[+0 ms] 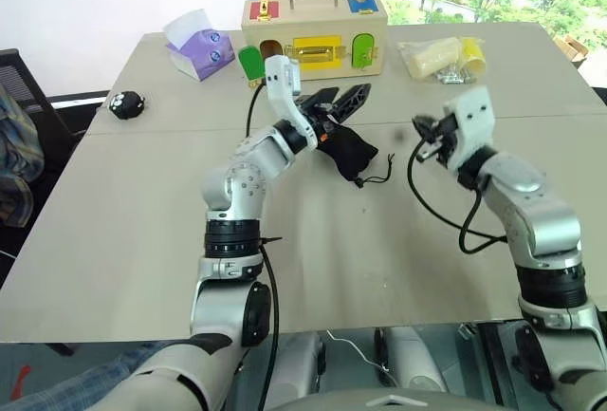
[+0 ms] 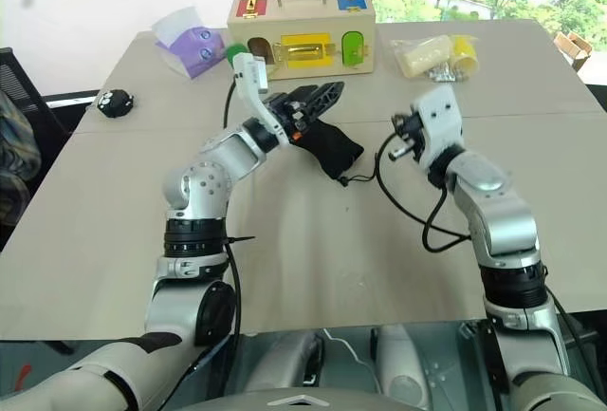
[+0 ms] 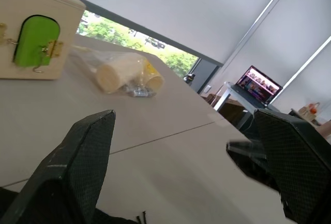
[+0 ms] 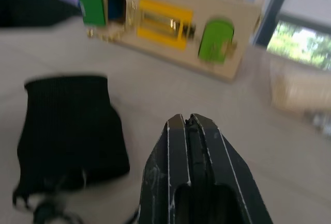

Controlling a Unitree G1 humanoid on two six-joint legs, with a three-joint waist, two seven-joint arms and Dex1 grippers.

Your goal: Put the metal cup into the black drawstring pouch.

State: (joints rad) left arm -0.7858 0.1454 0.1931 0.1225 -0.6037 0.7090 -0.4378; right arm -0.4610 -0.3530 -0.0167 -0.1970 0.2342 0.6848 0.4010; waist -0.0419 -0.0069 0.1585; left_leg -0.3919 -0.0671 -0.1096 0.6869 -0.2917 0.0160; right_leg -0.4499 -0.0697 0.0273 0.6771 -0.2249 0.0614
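The black drawstring pouch (image 1: 353, 153) lies on the table near its middle, with its cord (image 1: 376, 179) trailing toward me. My left gripper (image 1: 338, 101) hovers just over the pouch's far end, jaws spread wide and empty; in the left wrist view its fingers (image 3: 77, 167) frame bare table. My right gripper (image 1: 423, 132) hangs to the right of the pouch, apart from it, shut on nothing. Its closed fingertips (image 4: 186, 121) point past the pouch (image 4: 72, 125). The metal cup is hidden from view.
A wooden latch box (image 1: 313, 36) stands at the back of the table. A purple tissue box (image 1: 201, 48) is at back left, a plastic bag of yellow items (image 1: 441, 58) at back right, and a small black spotted ball (image 1: 124, 103) at far left.
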